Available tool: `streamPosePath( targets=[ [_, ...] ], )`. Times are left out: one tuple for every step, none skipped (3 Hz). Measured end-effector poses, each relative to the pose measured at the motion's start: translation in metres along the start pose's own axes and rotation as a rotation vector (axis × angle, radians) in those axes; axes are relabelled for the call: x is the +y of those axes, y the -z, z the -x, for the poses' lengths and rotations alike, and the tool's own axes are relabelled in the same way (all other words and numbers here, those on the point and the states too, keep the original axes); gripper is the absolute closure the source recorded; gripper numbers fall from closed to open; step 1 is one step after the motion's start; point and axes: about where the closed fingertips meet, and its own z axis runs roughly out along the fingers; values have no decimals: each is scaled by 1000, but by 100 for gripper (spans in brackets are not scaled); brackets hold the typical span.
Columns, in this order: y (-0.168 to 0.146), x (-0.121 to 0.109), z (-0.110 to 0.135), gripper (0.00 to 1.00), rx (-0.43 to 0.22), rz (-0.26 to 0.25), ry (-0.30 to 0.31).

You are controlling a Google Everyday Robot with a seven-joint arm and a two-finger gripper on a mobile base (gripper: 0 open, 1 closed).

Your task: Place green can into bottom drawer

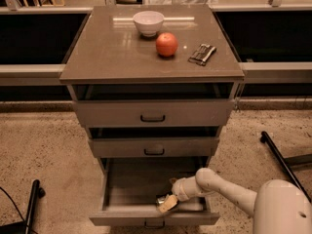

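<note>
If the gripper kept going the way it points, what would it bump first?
The green can, right at the tip of the gripper inside the bottom drawer. Past that, probably the drawer floor near its front, though depth is unclear.

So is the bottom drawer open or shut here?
Open. The bottom drawer is pulled out well past the middle drawer, its floor in view, and the hand sits inside near its front wall.

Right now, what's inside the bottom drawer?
The gripper is in the bottom drawer, near its front right, with the green can at its tip, mostly covered by it. The drawer's back part is hidden under the middle drawer.
</note>
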Motion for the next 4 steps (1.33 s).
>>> streamPosePath(
  targets=[
    [0, 0, 0, 0, 0, 0, 0],
    [22, 13, 3, 0, 24, -12, 140],
    [63, 38, 15, 0, 32, -31, 360],
    [70, 43, 14, 0, 33, -31, 410]
  ],
)
